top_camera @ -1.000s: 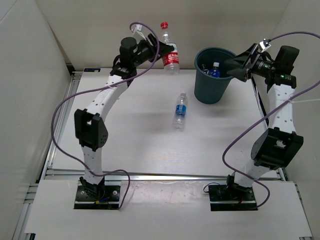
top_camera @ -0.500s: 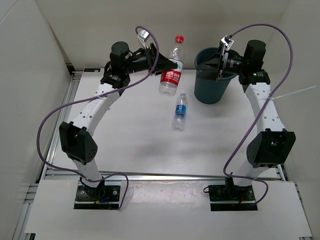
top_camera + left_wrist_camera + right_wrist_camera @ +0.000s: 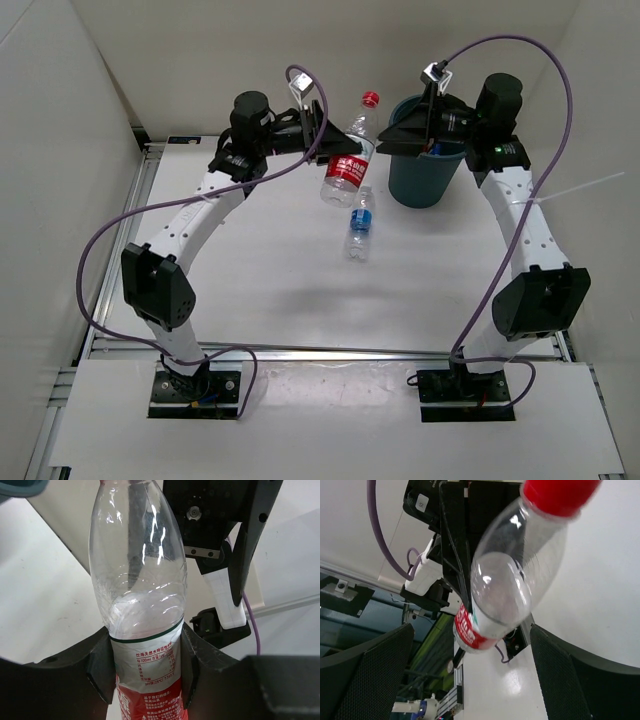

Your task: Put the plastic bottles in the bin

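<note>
Red cap, red label: the plastic bottle (image 3: 348, 160) I am handling is hanging in the air, tilted, with its cap pointing towards the bin (image 3: 425, 182). It is just left of the rim and not yet over the mouth. My left gripper (image 3: 330, 145) is pinching it at the top edge of the label, its pads (image 3: 100, 670) pressing on both sides. My right gripper (image 3: 392, 135) is standing spread wide and empty, facing the cap and partly blocking the bin. I am judging this as either a handover or a crowded drop. Before letting go, I am planning to pull the right arm aside or close it around the neck. The thin wall looks slippery, so I am planning no jerks. A blue-label bottle (image 3: 359, 225) is lying on the table (image 3: 270, 270) below.
</note>
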Motion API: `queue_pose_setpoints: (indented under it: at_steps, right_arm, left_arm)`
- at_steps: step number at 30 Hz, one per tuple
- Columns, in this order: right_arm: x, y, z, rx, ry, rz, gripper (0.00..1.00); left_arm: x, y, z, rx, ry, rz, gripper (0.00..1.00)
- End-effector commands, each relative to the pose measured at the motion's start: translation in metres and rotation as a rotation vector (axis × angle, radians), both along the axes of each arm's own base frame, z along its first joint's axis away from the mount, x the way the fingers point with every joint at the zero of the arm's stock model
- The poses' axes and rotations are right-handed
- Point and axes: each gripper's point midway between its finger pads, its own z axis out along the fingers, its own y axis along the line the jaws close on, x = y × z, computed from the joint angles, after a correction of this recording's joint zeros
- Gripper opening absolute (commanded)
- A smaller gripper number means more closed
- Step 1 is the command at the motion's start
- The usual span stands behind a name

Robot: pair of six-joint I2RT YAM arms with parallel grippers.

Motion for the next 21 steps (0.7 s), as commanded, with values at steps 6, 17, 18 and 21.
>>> queue_pose_setpoints:
  at_steps: [6, 17, 18, 21]
  right_arm:
    - [-0.005, 0.013, 0.024, 0.027, -0.108, 0.016, 1.00]
    - [0.023, 0.021, 0.025, 0.057, -0.095, -0.018, 0.95]
    - [0.024, 0.025, 0.024, 0.059, -0.101, -0.007, 0.87]
    - [0.025, 0.033, 0.021, 0.062, -0.075, 0.014, 0.68]
  left_arm:
    - [-0.033, -0.015, 0.042, -0.055, -0.090, -0.107, 0.12]
    - [-0.041, -0.033, 0.041, -0.054, -0.029, -0.252, 0.10]
    - [-0.039, -0.034, 0.037, -0.050, -0.021, -0.252, 0.10]
    - [-0.038, -0.035, 0.034, -0.046, -0.002, -0.252, 0.10]
